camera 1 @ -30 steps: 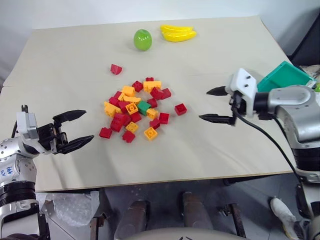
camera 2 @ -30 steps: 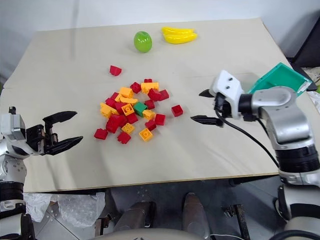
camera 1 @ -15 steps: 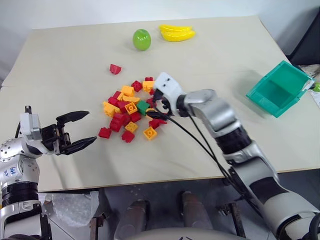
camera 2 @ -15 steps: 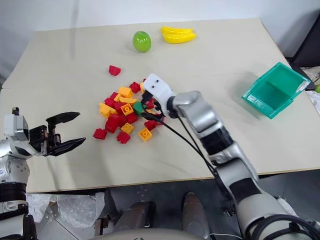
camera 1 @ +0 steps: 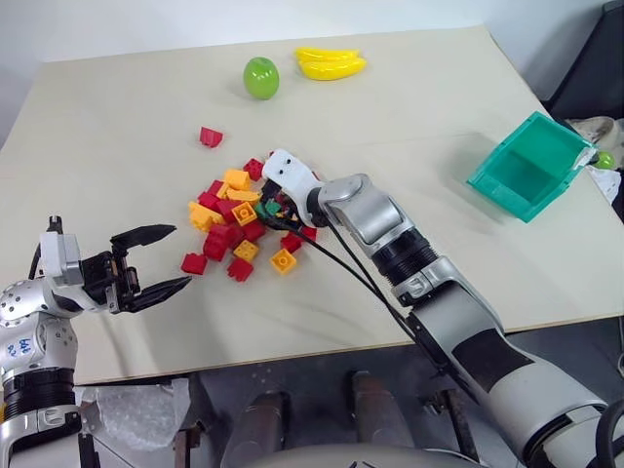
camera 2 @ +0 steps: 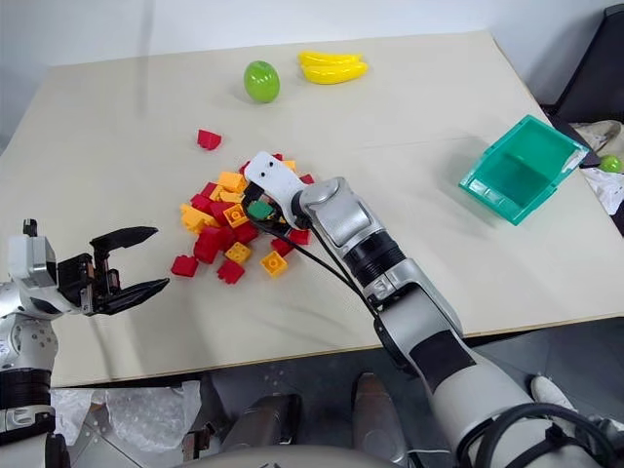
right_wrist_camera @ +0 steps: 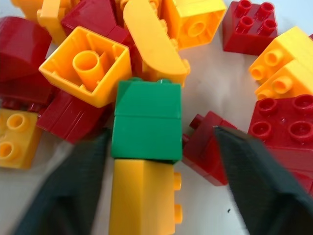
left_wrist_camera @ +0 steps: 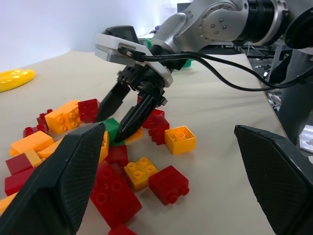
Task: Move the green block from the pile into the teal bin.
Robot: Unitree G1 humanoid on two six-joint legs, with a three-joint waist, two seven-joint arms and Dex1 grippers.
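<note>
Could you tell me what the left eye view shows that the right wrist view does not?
Left eye view only: the teal bin, the green fruit, the bananas, a lone red brick and the left gripper, open. Right wrist view only: the green block's smooth side between the right gripper's fingers, neither finger touching it. Both show the pile.

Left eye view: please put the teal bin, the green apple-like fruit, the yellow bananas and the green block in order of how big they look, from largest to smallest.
1. teal bin
2. yellow bananas
3. green apple-like fruit
4. green block, partly hidden by the right end effector

The bananas and fruit lie farther from the camera, so their look may understate them.
</note>
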